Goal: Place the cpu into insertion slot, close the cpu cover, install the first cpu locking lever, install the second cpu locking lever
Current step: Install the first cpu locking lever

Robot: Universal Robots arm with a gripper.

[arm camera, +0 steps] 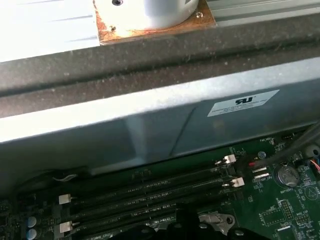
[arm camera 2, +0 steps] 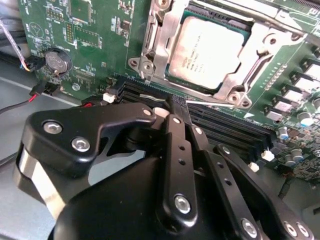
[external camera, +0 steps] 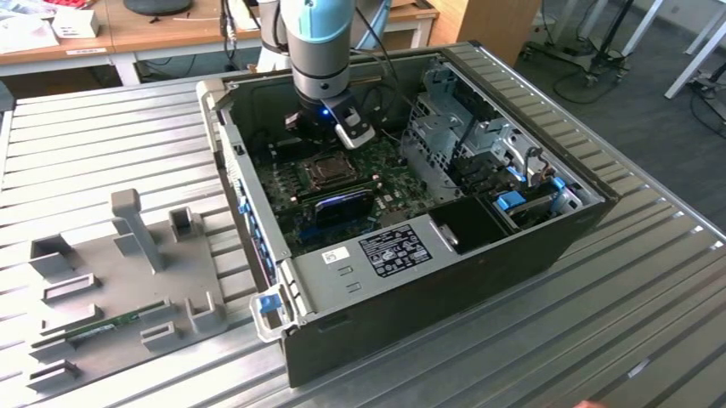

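Black gripper [arm camera 2: 172, 107] fills the foreground of the second wrist view, fingers pressed together at the tips, nothing between them. Tips hover over the long black memory slots [arm camera 2: 225, 131], just short of the insertion slot [arm camera 2: 150, 47]. Beyond the tips, cpu [arm camera 2: 210, 47] sits seated in the slot; cpu cover [arm camera 2: 257, 47] lies flat around it. Locking lever state: cannot tell.

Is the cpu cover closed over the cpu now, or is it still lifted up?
Closed. In the second wrist view the cpu cover lies flat around the cpu, whose grey top shows through its window, seated in the insertion slot.
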